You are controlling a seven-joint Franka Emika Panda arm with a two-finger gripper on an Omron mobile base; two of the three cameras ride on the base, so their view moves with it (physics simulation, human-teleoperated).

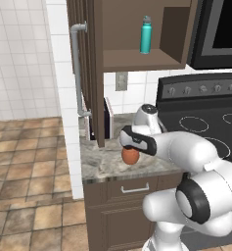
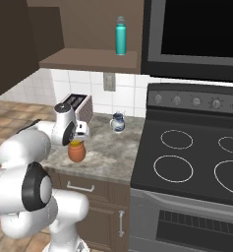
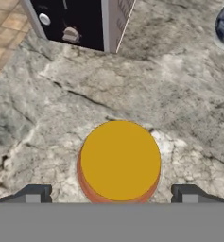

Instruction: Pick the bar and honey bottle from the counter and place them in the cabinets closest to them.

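Fingertips (image 3: 33, 193) of claw (image 3: 111, 194) nearest lens, spread wide, holding nothing. Counter (image 3: 179, 108) under it, toaster (image 3: 75, 21) beyond. Honey bottle (image 3: 119, 163) upright on counter, directly below claw, centred between tips, not touching. We judge it rigid, smooth, rounded, slip-prone; we'd grip body below yellow lid (image 3: 120, 158).

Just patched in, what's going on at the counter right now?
The gripper hangs open straight above the honey bottle, one fingertip on each side of its yellow lid, not yet gripping. The bottle stands upright on the counter, near the toaster. In the open cabinet above stands a teal bottle.
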